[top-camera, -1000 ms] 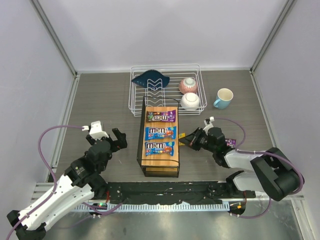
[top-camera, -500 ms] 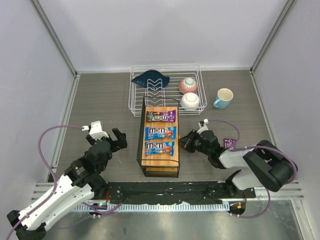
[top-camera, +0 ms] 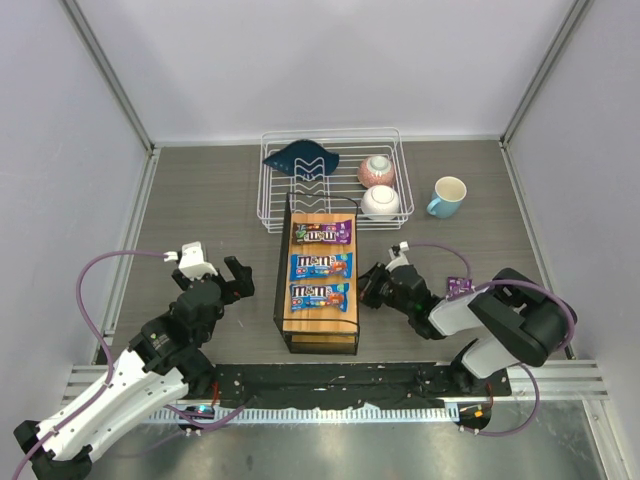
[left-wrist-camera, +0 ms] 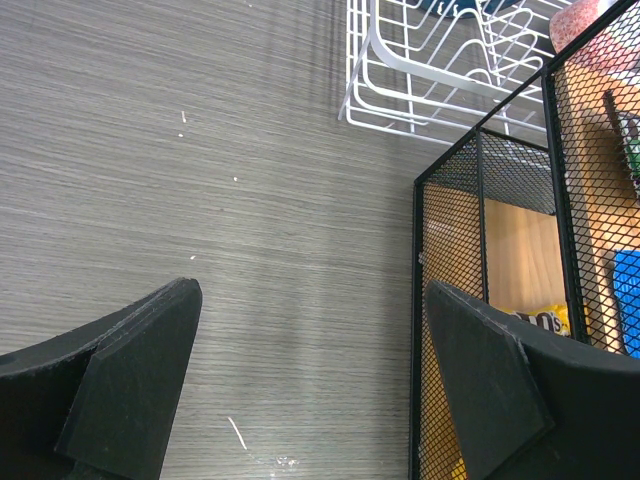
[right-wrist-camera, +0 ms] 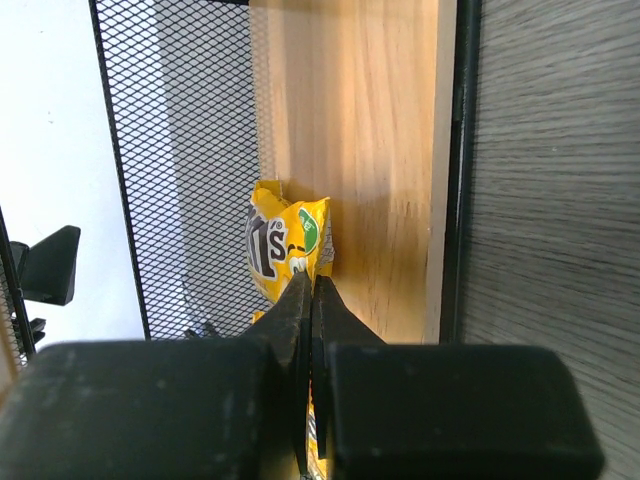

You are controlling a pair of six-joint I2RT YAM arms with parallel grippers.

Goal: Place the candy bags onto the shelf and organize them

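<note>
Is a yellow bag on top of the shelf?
No, the top of the shelf holds only the purple bag, the middle blue bag and the near blue bag.

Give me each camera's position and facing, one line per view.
Top external: above and behind both arms, which show; looks down at the shelf.
Left wrist: low, left of the shelf, facing the white wire rack; open left gripper shows.
Right wrist: faces into the shelf's lower level; right gripper shut on yellow candy bag.
Shared: all show the shelf.
</note>
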